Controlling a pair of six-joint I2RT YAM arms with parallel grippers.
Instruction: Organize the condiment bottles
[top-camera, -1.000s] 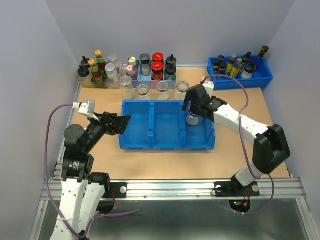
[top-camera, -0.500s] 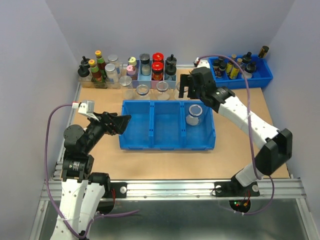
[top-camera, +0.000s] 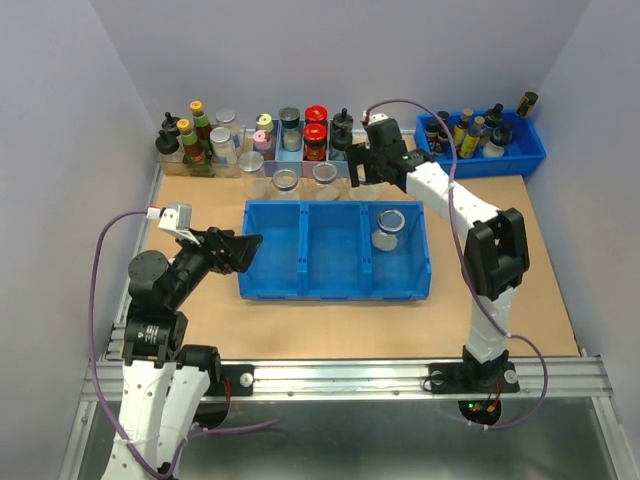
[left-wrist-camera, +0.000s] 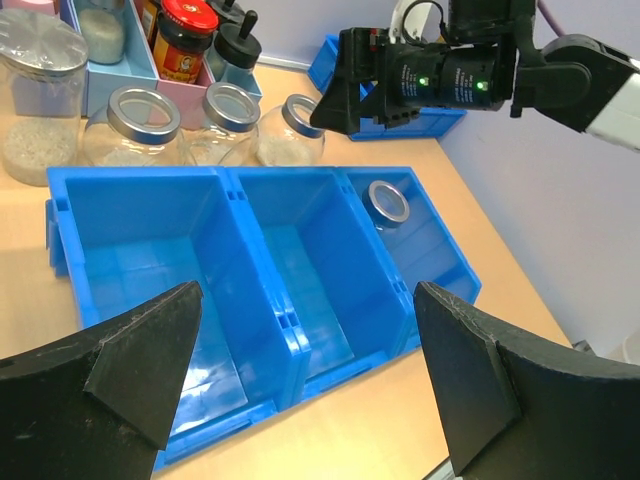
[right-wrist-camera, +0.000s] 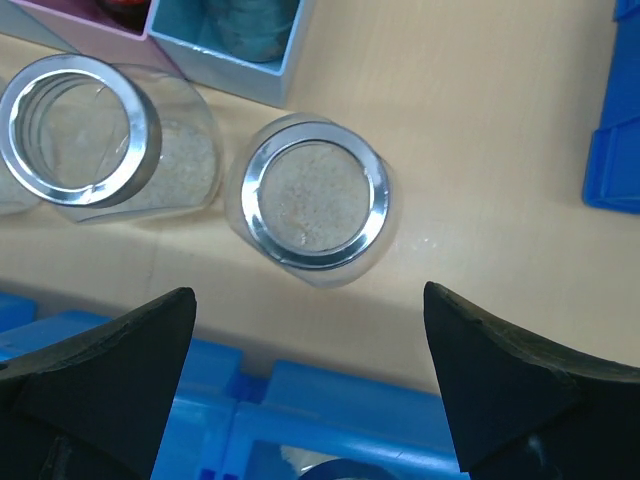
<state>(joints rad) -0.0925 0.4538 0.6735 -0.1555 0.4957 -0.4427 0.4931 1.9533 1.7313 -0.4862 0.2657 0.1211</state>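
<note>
Counting the condiment bottles, I find one of five sorted: the binned jar (top-camera: 389, 228) stands upright in the right-hand compartment of the blue bin (top-camera: 330, 286). The middle and left compartments hold nothing.

The other four sit on the tabletop (top-camera: 300, 325) in a row just behind the bin's far wall. From the right they are the target jar (right-wrist-camera: 315, 195), the middle jar (right-wrist-camera: 80, 130) close beside it, the left jar (left-wrist-camera: 140, 122), and the lidded jar (left-wrist-camera: 38, 85) at the far left. The first three are open-mouthed with pale grains inside.

My right pincer (top-camera: 360, 172) hangs directly over the target jar, released, its jaws spread wide with the silver rim showing between them. I see no contact with the glass, so I judge this to be the approach for the second pick, with the descent not yet made.

My left pincer (left-wrist-camera: 305, 300) is also released and carries nothing. It hangs near the bin's left end, pointing across it.

By my reckoning roughly a fifth of the job is done.
</note>
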